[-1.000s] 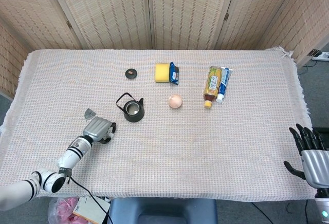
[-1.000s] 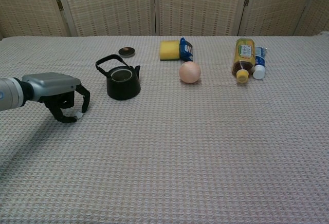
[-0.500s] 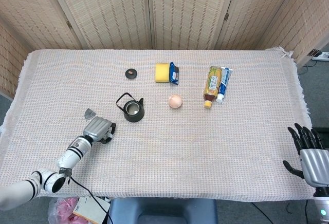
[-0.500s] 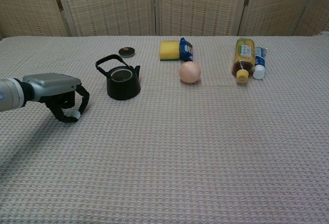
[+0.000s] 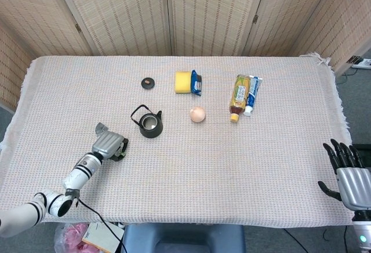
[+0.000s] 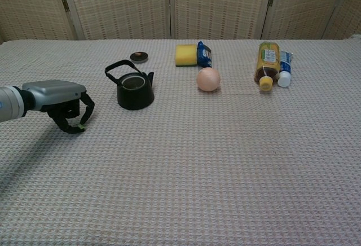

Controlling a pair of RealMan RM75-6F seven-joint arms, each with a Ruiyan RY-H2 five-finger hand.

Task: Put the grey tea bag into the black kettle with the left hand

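Note:
The grey tea bag (image 5: 101, 129) lies on the cloth at the front left, against the far edge of my left hand (image 5: 109, 144). The chest view hides it behind that hand (image 6: 58, 95). The hand's fingers are curled down to the cloth, and I see a small green tag gripped in them. The black kettle (image 5: 151, 124) stands upright and lidless to the right of the hand, a short way further back, and it also shows in the chest view (image 6: 135, 88). My right hand (image 5: 348, 174) hangs off the table's front right corner with fingers spread and empty.
The kettle's lid (image 5: 148, 82) lies behind the kettle. Further back sit a yellow sponge (image 5: 183, 82) with a blue packet (image 5: 197, 83), an egg (image 5: 197, 114), a bottle (image 5: 239, 96) and a tube (image 5: 251, 94).
My left hand has slid slightly left, closing up against the tea bag, which has stayed put. The right hand has sunk a little.

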